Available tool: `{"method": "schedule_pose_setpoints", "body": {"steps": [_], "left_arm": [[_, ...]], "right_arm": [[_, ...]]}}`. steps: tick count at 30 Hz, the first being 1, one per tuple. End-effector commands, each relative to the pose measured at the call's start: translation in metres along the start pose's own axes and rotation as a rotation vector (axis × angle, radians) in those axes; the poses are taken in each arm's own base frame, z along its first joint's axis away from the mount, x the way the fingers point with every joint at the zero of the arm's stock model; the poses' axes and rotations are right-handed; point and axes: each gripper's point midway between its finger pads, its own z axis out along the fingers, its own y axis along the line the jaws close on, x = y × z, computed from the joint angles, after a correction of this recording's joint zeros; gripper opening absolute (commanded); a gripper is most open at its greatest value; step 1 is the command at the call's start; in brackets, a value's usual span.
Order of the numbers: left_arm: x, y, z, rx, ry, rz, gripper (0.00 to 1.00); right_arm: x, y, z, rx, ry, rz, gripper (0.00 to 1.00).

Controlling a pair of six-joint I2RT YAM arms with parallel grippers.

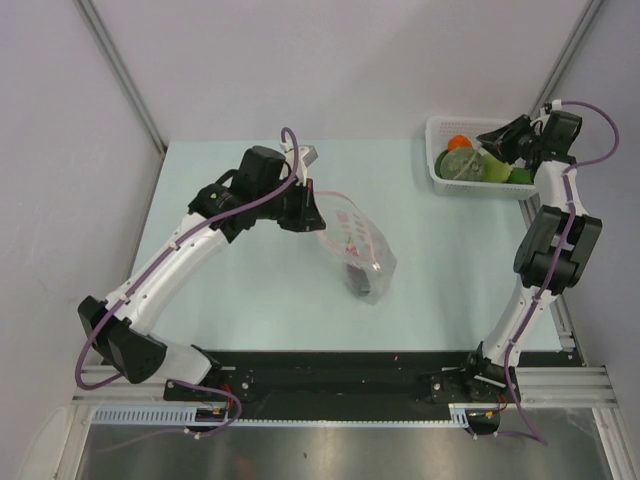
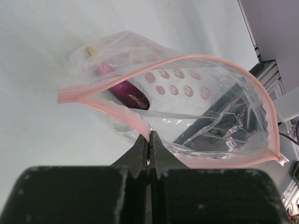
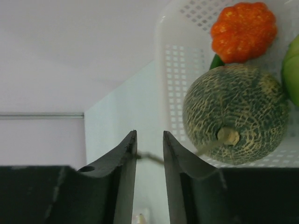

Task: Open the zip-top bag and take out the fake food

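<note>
Left gripper (image 2: 148,139) is clamping the zip-top bag (image 2: 201,88) by its pink strip; a purple eggplant (image 2: 128,93) is showing dimly inside, other contents unclear. Right gripper (image 3: 149,140), jaws slightly apart, is hovering over the basket (image 3: 180,60), cut off upper right.

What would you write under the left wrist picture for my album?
Left gripper pinches the open zip-top bag by its pink rim, purple eggplant inside.

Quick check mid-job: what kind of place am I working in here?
Probably a robot test cell, not a kitchen: plain grey panel walls enclose a pale table, and aluminium framing runs along its near edge.
</note>
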Motion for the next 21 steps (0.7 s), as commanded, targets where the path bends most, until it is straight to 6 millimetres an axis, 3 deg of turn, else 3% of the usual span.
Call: {"method": "schedule_pose_setpoints", "body": {"steps": [1, 5, 8, 12, 13, 14, 16, 17, 19, 20, 21], "left_arm": [[-0.013, -0.016, -0.010, 0.058, -0.042, -0.007, 0.00], [-0.013, -0.017, -0.006, 0.062, -0.039, -0.022, 0.00], [-0.019, -0.016, -0.010, 0.045, -0.053, -0.023, 0.00], [-0.029, -0.018, -0.022, 0.022, -0.086, -0.013, 0.00], [-0.030, -0.017, -0.024, 0.015, -0.088, -0.012, 0.00], [-0.029, -0.016, -0.025, 0.007, -0.085, -0.011, 0.00], [-0.026, -0.014, -0.026, -0.001, -0.080, -0.009, 0.00], [-0.025, -0.013, -0.026, -0.005, -0.077, -0.011, 0.00], [-0.021, -0.012, -0.025, -0.007, -0.064, -0.013, 0.00], [-0.019, -0.011, -0.025, -0.012, -0.053, -0.013, 0.00], [-0.017, -0.009, -0.023, -0.015, -0.045, -0.015, 0.00]], "right_arm": [[-0.013, -0.014, 0.000, 0.100, 0.012, -0.059, 0.38], [-0.005, -0.008, -0.019, 0.200, 0.056, -0.054, 0.57], [0.000, 0.006, -0.048, 0.303, 0.052, -0.101, 0.65], [0.010, 0.027, -0.091, 0.405, 0.035, -0.169, 0.67], [0.023, 0.028, -0.095, 0.416, 0.062, -0.176, 0.68], [0.026, 0.048, -0.108, 0.390, 0.047, -0.204, 0.69], [0.046, 0.067, -0.116, 0.356, 0.090, -0.249, 0.70], [0.061, 0.097, -0.123, 0.304, 0.104, -0.301, 0.70], [0.085, 0.126, -0.132, 0.247, 0.142, -0.357, 0.70], [0.112, 0.152, -0.132, 0.185, 0.191, -0.409, 0.69], [0.120, 0.172, -0.145, 0.141, 0.181, -0.437, 0.69]]}}
